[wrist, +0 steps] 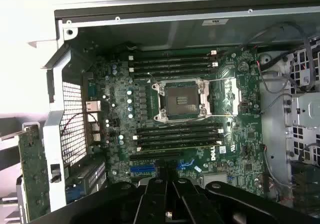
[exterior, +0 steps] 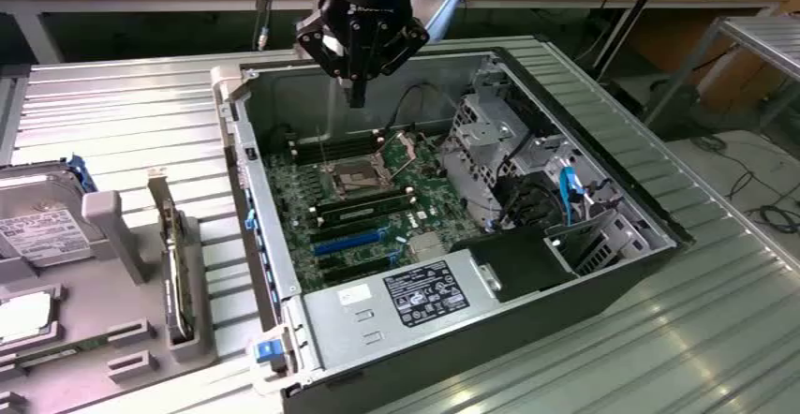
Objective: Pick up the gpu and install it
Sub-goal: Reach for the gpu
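The gpu stands on its edge in a grey holder on the table, outside the computer case at the exterior view's left. Its silver bracket points up at the far end. In the wrist view the gpu shows as a green board beside the case wall. My gripper hangs shut and empty above the far end of the open case, well away from the gpu. Its black fingers meet over the motherboard, high above the memory slots.
A silver hard drive with a white label lies at the exterior view's far left. Inside the case are the CPU socket, memory slots, a drive cage, cables and the power supply. The table is ribbed metal.
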You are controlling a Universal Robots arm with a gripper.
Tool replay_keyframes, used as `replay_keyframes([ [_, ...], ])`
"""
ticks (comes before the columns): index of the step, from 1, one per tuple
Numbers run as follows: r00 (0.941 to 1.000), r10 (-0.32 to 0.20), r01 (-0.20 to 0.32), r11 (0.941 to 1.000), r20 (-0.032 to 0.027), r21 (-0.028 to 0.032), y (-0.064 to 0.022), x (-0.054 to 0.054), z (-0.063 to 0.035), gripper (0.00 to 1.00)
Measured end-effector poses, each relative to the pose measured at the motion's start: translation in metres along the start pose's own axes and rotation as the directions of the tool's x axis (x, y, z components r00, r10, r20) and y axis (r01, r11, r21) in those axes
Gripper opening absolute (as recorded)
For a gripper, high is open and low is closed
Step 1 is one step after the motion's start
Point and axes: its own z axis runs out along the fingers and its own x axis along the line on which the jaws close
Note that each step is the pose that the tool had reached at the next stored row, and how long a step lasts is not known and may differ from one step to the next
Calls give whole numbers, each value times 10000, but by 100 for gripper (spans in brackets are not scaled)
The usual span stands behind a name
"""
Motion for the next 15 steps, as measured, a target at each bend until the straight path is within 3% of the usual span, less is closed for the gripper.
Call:
replay_keyframes([
  [15, 10000, 0, 0, 10000, 0, 0, -6, 79, -2, 11],
])
